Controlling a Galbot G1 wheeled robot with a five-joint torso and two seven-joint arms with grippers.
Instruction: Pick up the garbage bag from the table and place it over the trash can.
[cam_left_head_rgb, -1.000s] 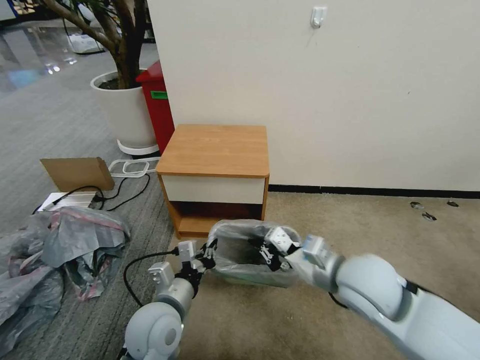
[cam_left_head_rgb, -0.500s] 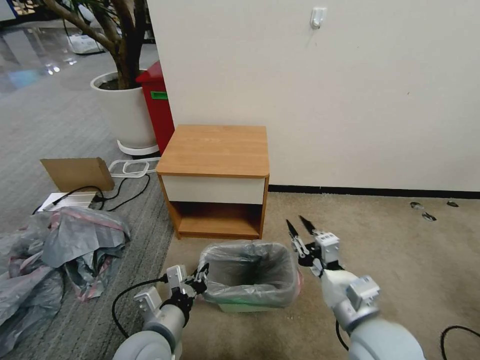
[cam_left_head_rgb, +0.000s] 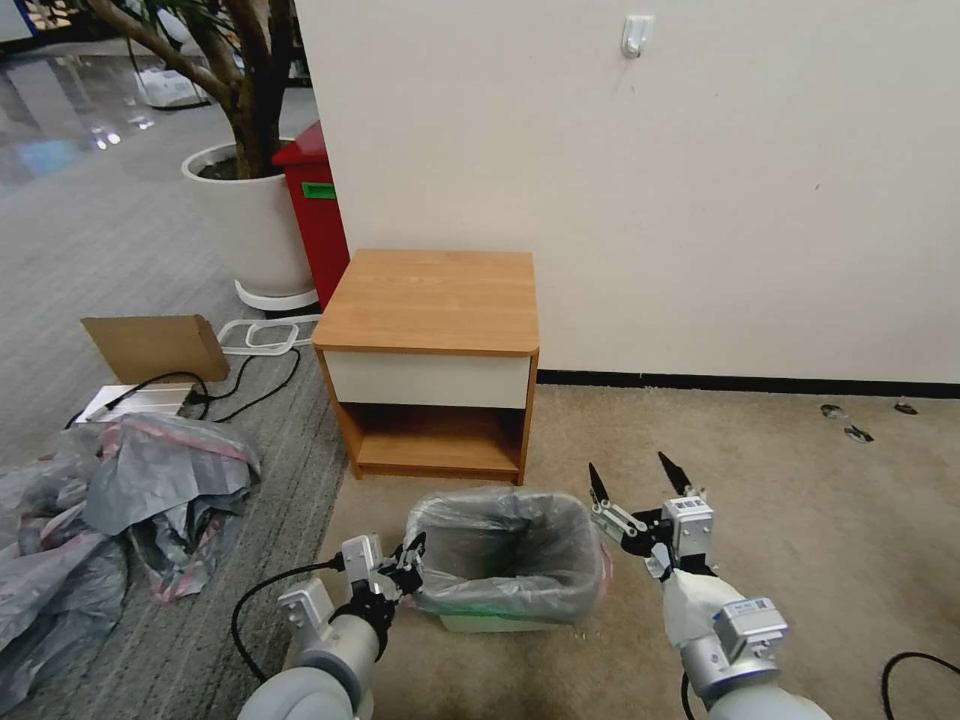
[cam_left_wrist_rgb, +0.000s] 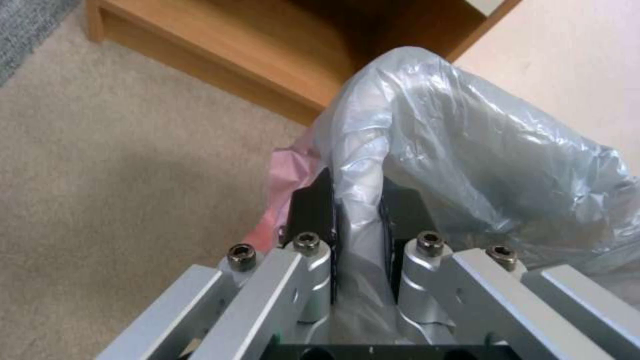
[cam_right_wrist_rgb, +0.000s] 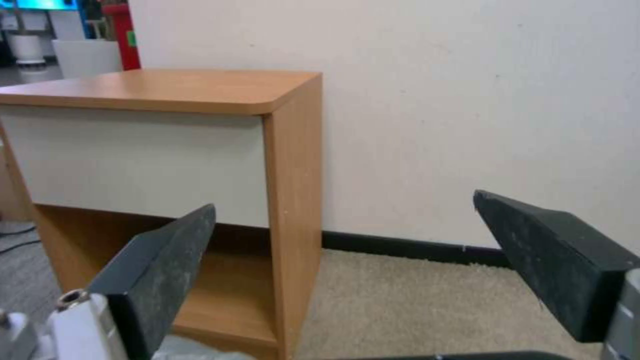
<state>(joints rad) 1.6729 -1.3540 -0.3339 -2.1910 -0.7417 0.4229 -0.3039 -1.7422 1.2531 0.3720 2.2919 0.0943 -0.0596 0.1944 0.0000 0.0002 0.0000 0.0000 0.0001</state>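
Observation:
The grey translucent garbage bag (cam_left_head_rgb: 505, 555) lines the small cream trash can (cam_left_head_rgb: 500, 622), which stands on the carpet in front of the wooden table (cam_left_head_rgb: 430, 300). Its plastic is folded over the rim, and a pink edge shows at the right side. My left gripper (cam_left_head_rgb: 412, 568) is shut on the bag's left rim; the left wrist view shows the plastic of the bag (cam_left_wrist_rgb: 467, 150) pinched between the black pads (cam_left_wrist_rgb: 313, 210). To the right of the can, my right gripper (cam_left_head_rgb: 638, 482) is open with nothing between its fingers (cam_right_wrist_rgb: 160, 270), pointing toward the table (cam_right_wrist_rgb: 167, 90) and wall.
A heap of grey-pink bags (cam_left_head_rgb: 110, 500) lies on the floor at the left, with a cardboard piece (cam_left_head_rgb: 155, 345) and cables behind it. A red bin (cam_left_head_rgb: 315, 210) and a potted tree (cam_left_head_rgb: 245, 215) stand beside the table. Open carpet stretches to the right.
My right gripper has let go of the bag, pulled out of the can and swung right, its fingers spread wider. The left gripper and bag's left edge have dropped a little.

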